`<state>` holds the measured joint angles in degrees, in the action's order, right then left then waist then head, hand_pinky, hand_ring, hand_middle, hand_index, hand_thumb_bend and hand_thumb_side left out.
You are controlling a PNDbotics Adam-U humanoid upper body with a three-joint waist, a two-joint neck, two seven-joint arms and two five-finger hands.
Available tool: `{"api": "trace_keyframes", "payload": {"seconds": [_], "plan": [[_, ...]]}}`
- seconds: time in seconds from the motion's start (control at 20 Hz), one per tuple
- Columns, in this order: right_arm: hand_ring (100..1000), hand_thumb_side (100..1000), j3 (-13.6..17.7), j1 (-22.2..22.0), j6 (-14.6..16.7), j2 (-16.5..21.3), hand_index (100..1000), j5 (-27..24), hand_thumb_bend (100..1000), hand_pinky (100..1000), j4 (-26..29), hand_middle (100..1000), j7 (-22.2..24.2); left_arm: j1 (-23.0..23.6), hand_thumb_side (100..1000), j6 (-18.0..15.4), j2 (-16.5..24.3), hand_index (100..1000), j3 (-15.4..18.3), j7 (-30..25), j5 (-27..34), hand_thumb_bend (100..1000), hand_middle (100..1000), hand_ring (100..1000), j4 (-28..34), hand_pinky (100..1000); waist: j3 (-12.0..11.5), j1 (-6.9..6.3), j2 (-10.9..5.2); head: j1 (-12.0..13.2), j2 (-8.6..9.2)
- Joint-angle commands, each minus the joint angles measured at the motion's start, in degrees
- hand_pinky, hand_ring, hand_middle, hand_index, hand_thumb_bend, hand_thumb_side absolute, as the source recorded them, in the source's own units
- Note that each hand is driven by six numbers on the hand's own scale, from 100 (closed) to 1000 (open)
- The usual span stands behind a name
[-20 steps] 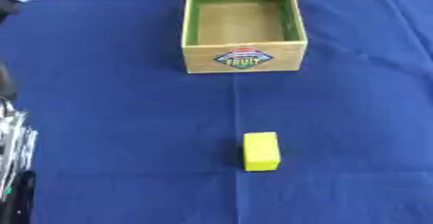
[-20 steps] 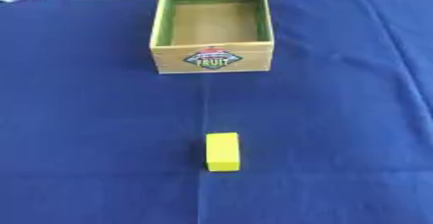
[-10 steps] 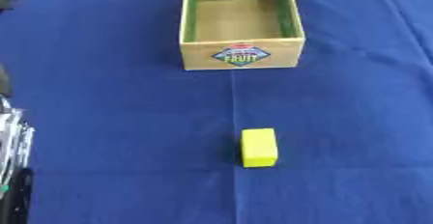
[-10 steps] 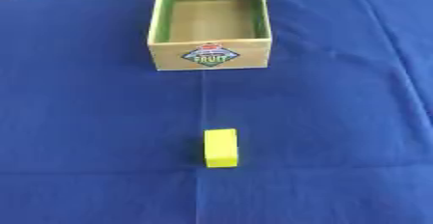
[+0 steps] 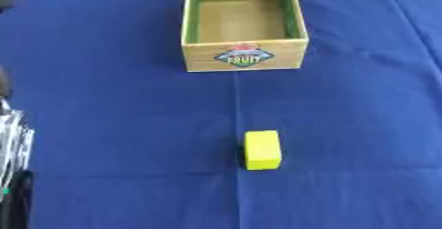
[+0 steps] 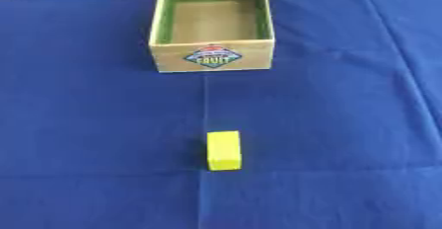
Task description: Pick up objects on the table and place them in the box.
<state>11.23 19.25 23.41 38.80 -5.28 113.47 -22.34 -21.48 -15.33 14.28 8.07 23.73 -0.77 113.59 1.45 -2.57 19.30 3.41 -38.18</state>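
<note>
Colour survey from my station: blue field, yellow item, tan and green container.

I record a solid yellow block (image 5: 262,149) lying on a deep blue tablecloth (image 5: 112,99) with paler crease lines. The wooden box (image 5: 244,57) shows a light tan outside, green inner walls and a tan floor; its front label (image 6: 212,57) carries red, white and dark blue, with yellow-green lettering. At the left edge I note silver and black arm parts (image 5: 13,173).

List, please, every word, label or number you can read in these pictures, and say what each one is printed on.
"FRUIT": on the diamond-shaped label on the near wall of the wooden box.
Smaller markings above and around that word on the label are too blurred to read.
The yellow block and the blue cloth show no text.
</note>
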Motion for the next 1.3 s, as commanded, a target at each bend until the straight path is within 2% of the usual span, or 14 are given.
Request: {"api": "trace_keyframes", "payload": {"seconds": [0.05, 0.35, 0.55, 0.85, 1.1, 1.15, 1.2, 1.25, 1.3], "plan": [[783, 1000, -1.57, 1.67, -2.05, 5.16, 852, 2.23, 390, 765, 1.13, 662, 1.59, -0.16, 1000, 0.25, 1.48, 785, 0.43, -0.18, -0.24, 328, 579, 537, 1.01, 456, 0.13, 0.36, -1.53, -0.24, 0.03], [792, 1000, -5.77, 4.82, -7.07, 12.44, 867, 6.7, 395, 790, 1.12, 668, 5.76, -0.28, 1000, 0.75, 1.56, 785, 0.01, -1.1, -0.08, 325, 579, 537, 1.01, 456, 0.08, 0.21, -2.04, -1.06, -0.33], [799, 1000, -9.35, 8.21, -10.42, 16.72, 872, 8.04, 440, 797, 1.13, 680, 9.01, -0.32, 1000, 1.01, 1.63, 786, -0.26, -1.8, 0.07, 324, 579, 537, 1.01, 457, -0.45, 0.38, -2.42, -1.62, -0.6], [813, 1000, -15.37, 14.15, -15.39, 23.76, 891, 12.2, 557, 805, 1.13, 712, 13.97, -0.4, 1000, 1.22, 1.68, 787, -0.6, -2.43, 0.37, 317, 580, 536, 1.01, 456, -0.97, 0.65, -2.64, -2.0, -0.57], [801, 1000, -20.46, 19.08, -19.62, 28.2, 868, 16.4, 714, 797, 1.13, 711, 18.2, -0.28, 1000, 1.19, 1.74, 782, -0.79, -2.39, 0.72, 318, 578, 536, 1.01, 455, -1.65, 0.92, -2.75, -2.38, -0.63], [798, 1000, -21.64, 20.17, -20.47, 28.56, 867, 17.24, 772, 798, 1.13, 706, 19.05, -0.31, 1000, 1.2, 1.74, 783, -0.86, -2.36, 0.78, 317, 578, 536, 1.01, 455, -1.78, 1.0, -2.74, -2.53, -0.61], [795, 1000, -22.88, 21.04, -21.29, 28.81, 868, 18.06, 902, 796, 1.13, 698, 19.87, -0.34, 1000, 1.2, 1.76, 783, -0.95, -2.39, 0.81, 317, 578, 535, 1.01, 455, -1.9, 1.05, -2.74, -2.68, -0.57], [795, 953, -24.19, 21.53, -22.12, 29.28, 868, 18.9, 953, 792, 1.13, 694, 20.7, -0.4, 1000, 1.18, 1.82, 783, -1.05, -2.45, 0.84, 317, 578, 535, 1.01, 455, -2.09, 1.15, -2.71, -2.9, -0.49], [794, 868, -25.55, 21.87, -22.97, 29.59, 872, 19.75, 1000, 787, 1.13, 684, 21.56, -0.45, 1000, 1.18, 1.84, 783, -1.13, -2.51, 0.88, 317, 578, 535, 1.01, 455, -2.25, 1.23, -2.69, -3.09, -0.41]]}}
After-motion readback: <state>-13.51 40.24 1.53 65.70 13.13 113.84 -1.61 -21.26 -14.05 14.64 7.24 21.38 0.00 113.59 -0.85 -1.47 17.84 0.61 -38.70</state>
